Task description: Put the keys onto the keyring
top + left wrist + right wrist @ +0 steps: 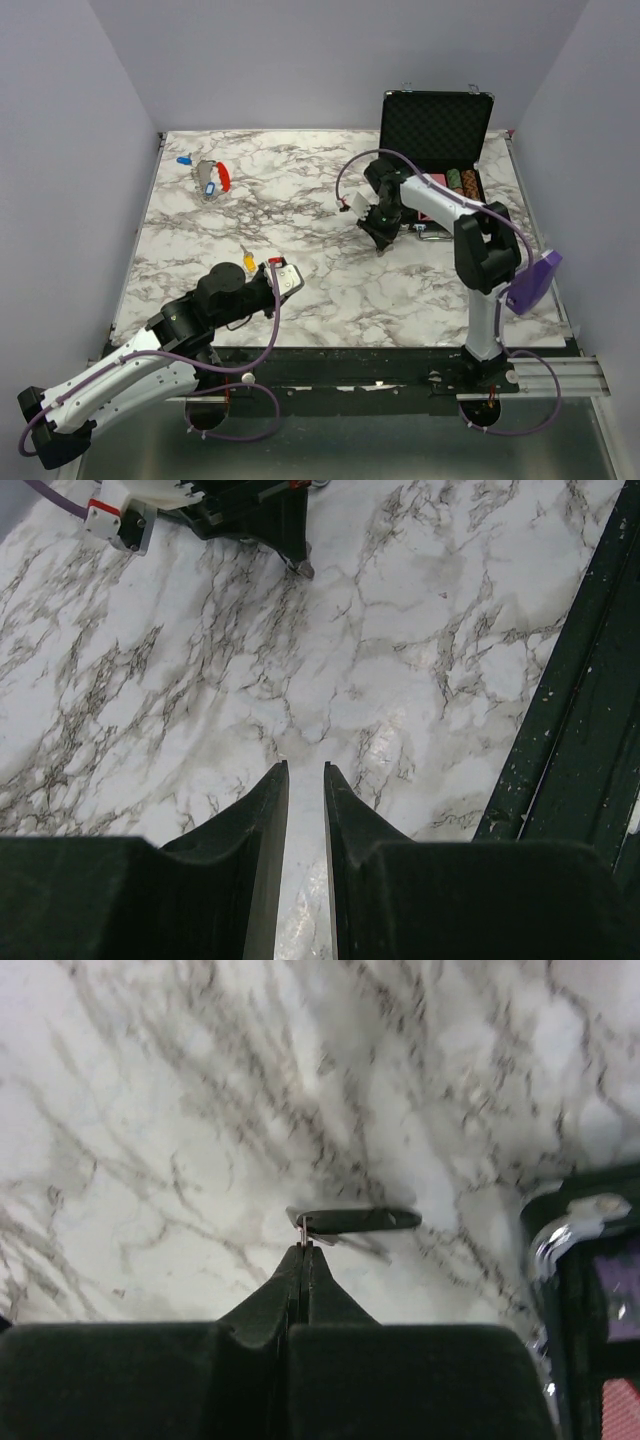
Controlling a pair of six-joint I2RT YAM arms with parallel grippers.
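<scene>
Top: high over whole table [320,285]; wrists close above it, right seemingly nearest.

I saw a smooth, marble-patterned bench top [400,630] with a soft sheen. The fingers [262,820] of the left gripper [305,775] were matt black plastic. At the far right corner the case [437,125] showed dimpled foam lining and a bright chrome latch [572,1232]. The right gripper [303,1248] pinched a thin, dull metal key [350,1221].
</scene>
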